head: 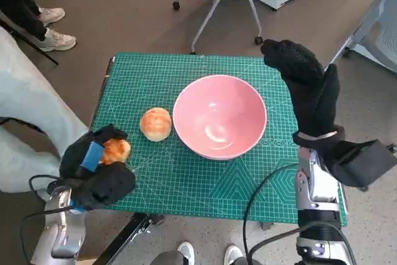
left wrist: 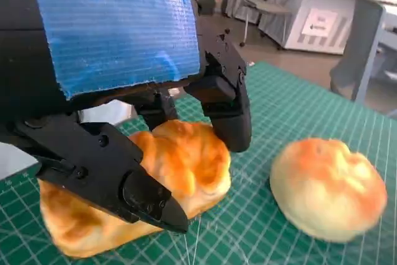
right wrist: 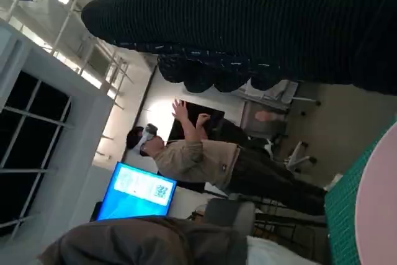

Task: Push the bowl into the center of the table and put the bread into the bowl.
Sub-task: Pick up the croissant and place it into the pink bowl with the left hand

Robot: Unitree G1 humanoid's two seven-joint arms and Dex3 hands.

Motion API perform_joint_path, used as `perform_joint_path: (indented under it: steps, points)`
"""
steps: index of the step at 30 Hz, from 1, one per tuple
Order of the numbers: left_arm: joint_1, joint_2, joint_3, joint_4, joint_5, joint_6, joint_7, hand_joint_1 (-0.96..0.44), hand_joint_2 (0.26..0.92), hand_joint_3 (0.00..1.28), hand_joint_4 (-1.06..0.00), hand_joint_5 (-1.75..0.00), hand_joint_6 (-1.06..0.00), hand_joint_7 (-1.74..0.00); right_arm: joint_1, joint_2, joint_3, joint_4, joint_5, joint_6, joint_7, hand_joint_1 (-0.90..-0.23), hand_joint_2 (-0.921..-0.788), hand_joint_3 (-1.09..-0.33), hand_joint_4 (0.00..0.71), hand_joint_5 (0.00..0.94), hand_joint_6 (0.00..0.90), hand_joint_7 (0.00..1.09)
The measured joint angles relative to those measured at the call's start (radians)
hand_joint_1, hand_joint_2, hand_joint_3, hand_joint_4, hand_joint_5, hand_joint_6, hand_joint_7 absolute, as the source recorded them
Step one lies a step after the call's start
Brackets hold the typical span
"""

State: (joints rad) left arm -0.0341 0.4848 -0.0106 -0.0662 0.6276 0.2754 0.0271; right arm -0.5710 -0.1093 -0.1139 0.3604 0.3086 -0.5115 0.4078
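Bread [left wrist: 142, 184] sits pinched between the left hand's [head: 93, 169] fingers [left wrist: 226, 110]; the pink bowl [head: 219, 116] lies to its right, beyond a second bun [head: 156, 123]. The right hand [head: 307, 85] hovers beside the bowl, fingers unclear.

Pale pink bowl [head: 219, 116] on a teal-green mat [head: 186, 184] ruled with fine white grid lines. Two golden-orange, cream-edged bread rolls [head: 156, 123] [head: 116, 151]. Black left hand [head: 94, 167] with ribbed blue tape [left wrist: 115, 26]. Black knitted right hand [head: 307, 85]. Grey-brown floor [head: 124, 10].
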Motion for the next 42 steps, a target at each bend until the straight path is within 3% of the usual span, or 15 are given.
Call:
perform_joint_path:
  steps: [8,19,30,42]
  points:
    - [-0.001,0.000,0.016,-0.064,0.000,0.000,0.003,0.00,0.916,0.02,-0.81,-1.03,-0.63,-1.15,0.000,0.001,0.000,0.007,0.001,0.000,0.001,-0.709,-0.921,-0.774,0.207,0.001,0.057,0.58]
    - [-0.055,-0.002,0.026,-0.237,0.002,0.018,-0.030,0.00,0.884,0.00,-0.91,-0.93,-0.72,-1.05,0.000,0.002,-0.001,0.014,0.003,-0.001,0.004,-0.706,-0.921,-0.774,0.206,0.001,0.056,0.58]
    - [-0.226,-0.009,-0.003,-0.312,0.007,0.005,-0.074,0.00,0.868,0.00,-0.95,-0.93,-0.76,-0.97,-0.003,0.001,-0.003,0.031,0.002,-0.012,0.006,-0.693,-0.921,-0.774,0.207,0.001,0.056,0.58]
    - [-0.477,-0.080,-0.158,-0.246,0.064,-0.061,-0.093,0.00,0.865,0.01,-0.92,-1.02,-0.79,-0.87,-0.008,-0.001,-0.007,0.039,0.003,-0.023,0.012,-0.694,-0.921,-0.772,0.207,0.001,0.059,0.58]
